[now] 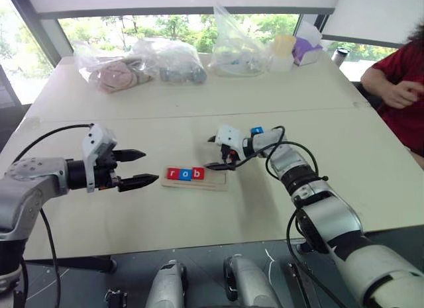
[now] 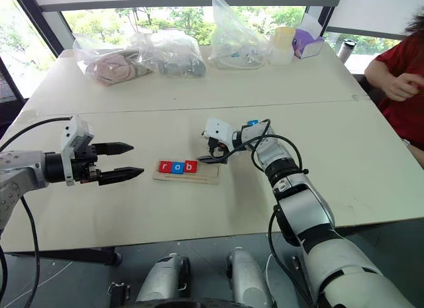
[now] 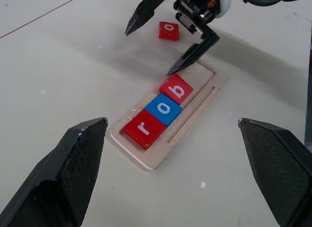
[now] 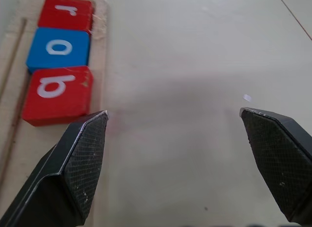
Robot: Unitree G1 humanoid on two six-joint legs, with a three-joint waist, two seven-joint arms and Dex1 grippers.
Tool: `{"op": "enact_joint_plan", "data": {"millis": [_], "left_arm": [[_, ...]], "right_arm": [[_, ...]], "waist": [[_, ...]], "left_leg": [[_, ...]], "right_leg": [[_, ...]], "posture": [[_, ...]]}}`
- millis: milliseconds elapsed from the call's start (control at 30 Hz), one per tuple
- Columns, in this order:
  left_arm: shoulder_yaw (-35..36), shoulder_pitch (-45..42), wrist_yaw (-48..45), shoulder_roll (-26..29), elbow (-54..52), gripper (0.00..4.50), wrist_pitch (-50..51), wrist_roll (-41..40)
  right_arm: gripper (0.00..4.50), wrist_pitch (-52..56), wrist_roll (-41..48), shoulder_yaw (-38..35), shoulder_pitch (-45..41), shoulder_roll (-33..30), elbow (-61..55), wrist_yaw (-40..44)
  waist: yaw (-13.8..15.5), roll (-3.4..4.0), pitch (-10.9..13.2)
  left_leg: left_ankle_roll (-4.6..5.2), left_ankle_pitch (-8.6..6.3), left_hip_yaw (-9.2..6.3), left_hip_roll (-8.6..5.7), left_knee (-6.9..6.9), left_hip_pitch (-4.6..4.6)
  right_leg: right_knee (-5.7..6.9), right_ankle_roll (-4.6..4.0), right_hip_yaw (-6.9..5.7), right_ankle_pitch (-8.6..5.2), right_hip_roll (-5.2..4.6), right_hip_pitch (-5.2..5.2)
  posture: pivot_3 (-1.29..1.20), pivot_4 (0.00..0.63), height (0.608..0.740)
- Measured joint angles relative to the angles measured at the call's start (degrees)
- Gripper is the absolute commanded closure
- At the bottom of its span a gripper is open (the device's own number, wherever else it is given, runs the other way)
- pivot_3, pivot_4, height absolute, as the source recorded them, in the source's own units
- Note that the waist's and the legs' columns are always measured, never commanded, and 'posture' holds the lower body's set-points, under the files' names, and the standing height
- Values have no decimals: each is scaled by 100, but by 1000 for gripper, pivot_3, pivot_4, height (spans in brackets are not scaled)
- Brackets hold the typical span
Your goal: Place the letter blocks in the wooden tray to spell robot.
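Note:
The wooden tray [image 1: 216, 183] lies in the middle of the table. Three letter blocks fill its left part: red r [image 3: 145, 128], blue o [image 3: 163, 109], red b [image 3: 176, 89]. Another red o block [image 3: 169, 30] lies flat on the table beyond the tray's right end. My right gripper [image 1: 209, 153] is open and empty. One fingertip [image 3: 170, 71] hangs just over the tray's bare right end, next to the b. To the left of the tray my left gripper [image 1: 151, 166] hovers above the table, open and empty, pointing at the tray.
Several clear plastic bags [image 1: 172, 59] of items, a yellow cup [image 1: 285, 46] and a purple box [image 1: 306, 50] stand along the far edge. A person in a red shirt [image 1: 404, 89] sits at the right side. A black cable [image 1: 291, 149] loops off my right wrist.

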Motion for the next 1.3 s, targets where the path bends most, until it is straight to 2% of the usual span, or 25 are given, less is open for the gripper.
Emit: {"op": "enact_joint_plan", "data": {"millis": [267, 433, 533, 633, 700, 833, 967, 1133, 1233, 1300], "left_arm": [[-4, 3, 6, -2, 5, 0, 0, 6], [-8, 3, 12, -13, 7, 0, 1, 8], [-8, 2, 14, -14, -2, 0, 12, -10], [-11, -158, 72, -146, -68, 0, 130, -137], [3, -371, 184, -296, -139, 0, 208, -271], [2, -719, 397, -464, -180, 0, 287, -398], [-37, -837, 439, -472, -183, 0, 354, -412], [-113, -845, 366, -463, -149, 0, 356, -397], [-132, -889, 342, -463, -70, 0, 353, -378], [-136, -896, 331, -463, -53, 0, 349, -368]], "right_arm": [[56, 0, 75, -9, 95, 1, -104, 67], [56, -56, 49, -85, 93, -203, -111, -433], [56, 203, 199, -408, 103, -444, -375, -690], [56, 992, 591, -903, 353, -598, -1288, -998], [56, 1949, 866, -1204, 876, -602, -2298, -1295], [56, 3563, 1126, -1312, 1926, -479, -3721, -1842], [56, 4786, 1240, -1329, 2545, -168, -4907, -2571], [56, 5137, 1159, -1202, 2679, 177, -5010, -3350], [853, 4838, 1087, -1187, 2524, 251, -4633, -3583], [1882, 4668, 1052, -1188, 2479, 236, -4468, -3649]], "waist": [[-4, 0, 0], [9, 0, 0], [5, 0, 0], [12, -1, -1], [39, -4, -2], [40, -3, -2], [-19, -2, -2], [-4, -3, -2], [-5, -5, -3], [-5, -7, -5]], "left_leg": [[0, 0, 0, 1, 0, 0], [0, 0, -1, 1, 1, -1], [-1, 0, 1, 0, 2, -2], [-1, 0, -5, 2, 0, -3], [-1, 0, -18, 2, 0, -2], [-1, 0, -15, -1, 2, -2], [-1, 0, -16, -2, 2, 7], [-2, 1, -12, -3, 6, 8], [-2, 1, -11, -4, 12, 8], [-2, 1, -11, -6, 12, 9]], "right_leg": [[0, 0, 0, 0, -1, 0], [0, -4, 0, -2, -6, 0], [-1, -12, 3, -7, -8, 0], [0, 1, 1, 0, -6, 1], [0, 2, -2, 0, -4, 7], [4, 3, -2, 0, -2, 5], [12, 2, 4, 1, 4, 2], [15, -14, 4, -9, 10, 5], [14, -14, 4, -9, 8, 8], [14, -14, 4, -9, 6, 10]], "posture": [[0, 150, 740], [0, 150, 740], [0, 150, 740], [0, 150, 740], [0, 150, 740], [0, 150, 740], [0, 150, 740], [0, 150, 740], [0, 150, 740], [0, 150, 740]]}}
